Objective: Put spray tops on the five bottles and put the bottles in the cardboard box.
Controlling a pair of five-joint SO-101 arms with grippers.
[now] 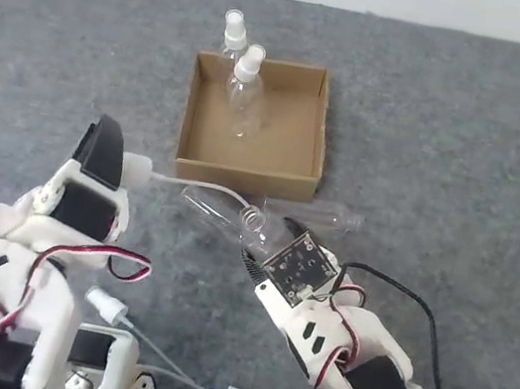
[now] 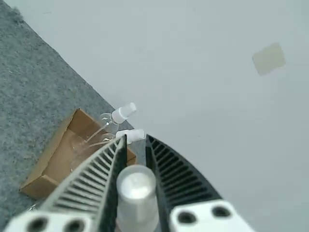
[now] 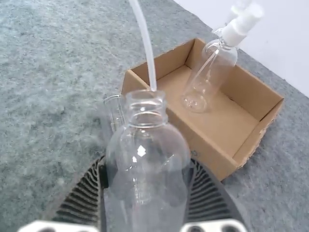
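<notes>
Bottle (image 3: pixel 145 145), clear and uncapped, sits clamped by its body in my right end effector (image 3: pixel 147 174), raised off the desk (image 3: pixel 48 72) near the cardboard box (image 3: pixel 260 125); its long axis tilts up, mouth toward the box. My left end effector (image 2: pixel 136 143) pinches the spray top (image 2: pixel 136 188), whose tube (image 3: pixel 145 43) slants down to the mouth's far rim (inside or not, I cannot tell).

Two bottles (image 1: pixel 245 91) in box (image 1: pixel 300 166); third bottle (image 1: pixel 322 214) lying just before box.
</notes>
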